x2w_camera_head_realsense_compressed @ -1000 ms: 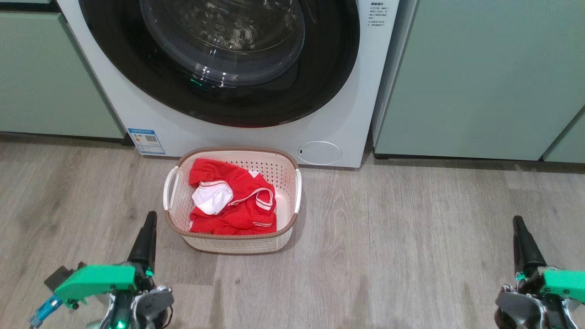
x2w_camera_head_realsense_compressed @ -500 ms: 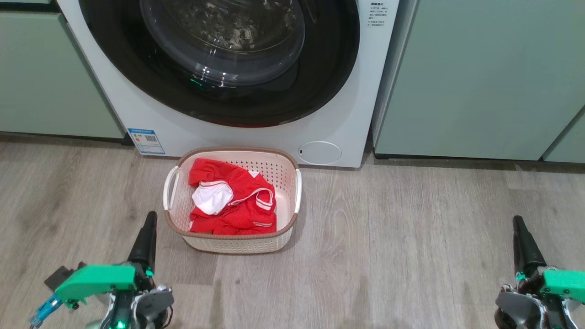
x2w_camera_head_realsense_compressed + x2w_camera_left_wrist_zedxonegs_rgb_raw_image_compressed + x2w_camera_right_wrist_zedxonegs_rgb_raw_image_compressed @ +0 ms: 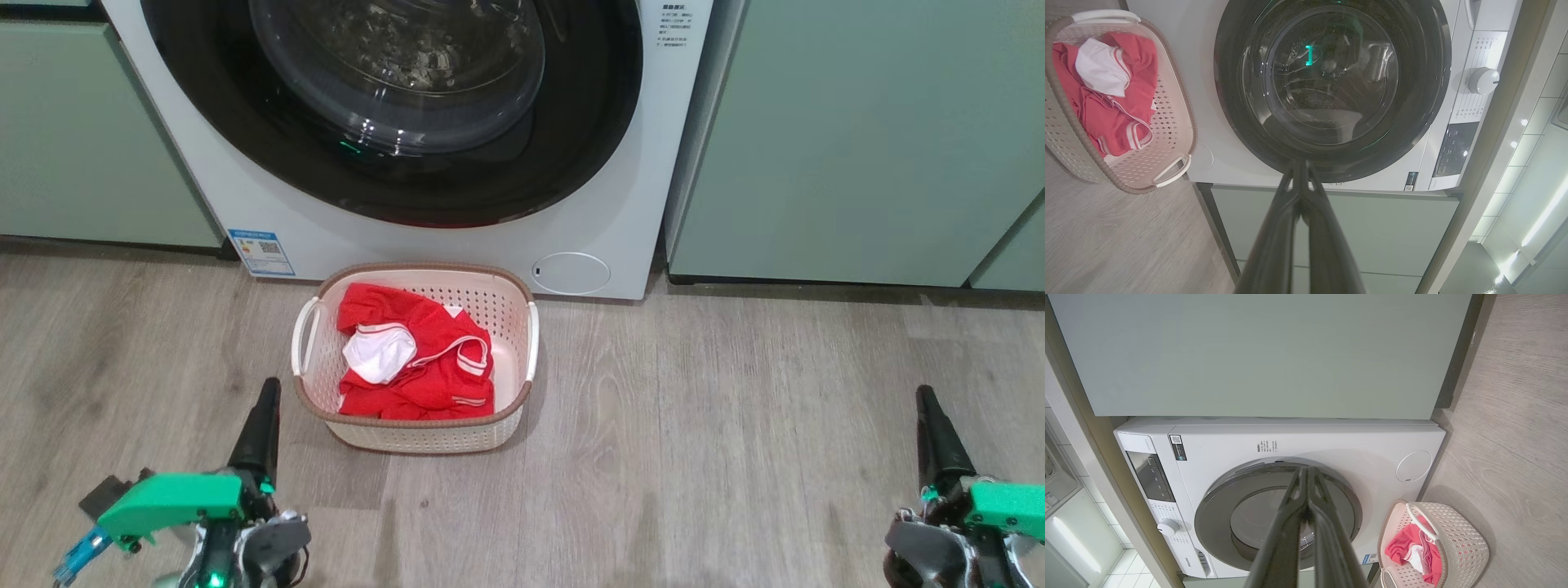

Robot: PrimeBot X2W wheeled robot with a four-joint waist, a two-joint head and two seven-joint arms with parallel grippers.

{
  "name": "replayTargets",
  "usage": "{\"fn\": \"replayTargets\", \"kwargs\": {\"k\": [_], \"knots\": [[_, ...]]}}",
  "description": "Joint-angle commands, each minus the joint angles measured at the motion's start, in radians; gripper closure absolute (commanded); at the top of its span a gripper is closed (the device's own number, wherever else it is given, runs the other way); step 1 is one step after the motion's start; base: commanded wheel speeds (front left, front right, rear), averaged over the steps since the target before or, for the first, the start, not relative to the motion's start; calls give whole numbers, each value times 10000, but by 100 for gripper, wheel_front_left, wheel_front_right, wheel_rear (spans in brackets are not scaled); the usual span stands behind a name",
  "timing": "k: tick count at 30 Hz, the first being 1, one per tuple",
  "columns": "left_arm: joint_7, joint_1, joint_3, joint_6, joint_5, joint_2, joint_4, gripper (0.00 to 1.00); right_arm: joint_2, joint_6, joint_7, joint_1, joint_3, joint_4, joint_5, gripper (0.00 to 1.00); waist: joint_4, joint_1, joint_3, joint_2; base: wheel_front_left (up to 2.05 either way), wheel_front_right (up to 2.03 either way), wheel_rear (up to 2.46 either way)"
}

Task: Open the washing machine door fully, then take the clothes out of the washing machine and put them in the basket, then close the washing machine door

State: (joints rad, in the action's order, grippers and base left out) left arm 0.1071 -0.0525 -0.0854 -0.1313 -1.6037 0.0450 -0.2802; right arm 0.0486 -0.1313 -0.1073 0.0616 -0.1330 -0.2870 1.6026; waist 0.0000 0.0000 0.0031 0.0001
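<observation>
Clothes (image 3: 424, 371) lay bunched inside the basket (image 3: 424, 437), red with a white patch uppermost and striped trim showing. Nearest the head camera, the left claw (image 3: 267, 400) rose from the lower left, its two dark fingers pressed together into one point and gripping nothing, the tip just left of the basket's near left corner and apart from it. The right claw (image 3: 929, 408) stood at the lower right, likewise pressed together and empty, well apart from the basket over the wood-grain floor (image 3: 735, 457). Beyond the claws the basket sat upright on the floor, its brown rim and two white handles clear of the fabric, which filled its left and middle and left a strip of cream bottom showing at the right. Just behind the basket stood the washer (image 3: 237, 188), the basket's far rim near its white front, between a blue label (image 3: 261, 251) at the lower left and a small round flap (image 3: 571, 273) at the lower right. Higher up, the door (image 3: 392, 98) was closed flush against the washer, a glossy black rim around the clear bulging window. Pale green cabinets (image 3: 841, 139) flanked the washer on both sides. In the left wrist view a white dial (image 3: 1483, 80) sat on the control panel beside the door.
</observation>
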Motion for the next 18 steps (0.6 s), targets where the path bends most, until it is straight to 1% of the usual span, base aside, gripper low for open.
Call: {"fn": "replayTargets", "kwargs": {"k": [1, 18], "knots": [[62, -555, -285, 6, -48, 53, 353, 100, 16, 6, -60, 463, 191, 422, 60, 100, 0, 0, 0, -1, 0, 0, 0], [62, -555, -284, 6, -49, 53, 353, 100, 16, 6, -60, 463, 191, 422, 60, 100, 0, 0, 0, -1, 0, 0, 0]]}}
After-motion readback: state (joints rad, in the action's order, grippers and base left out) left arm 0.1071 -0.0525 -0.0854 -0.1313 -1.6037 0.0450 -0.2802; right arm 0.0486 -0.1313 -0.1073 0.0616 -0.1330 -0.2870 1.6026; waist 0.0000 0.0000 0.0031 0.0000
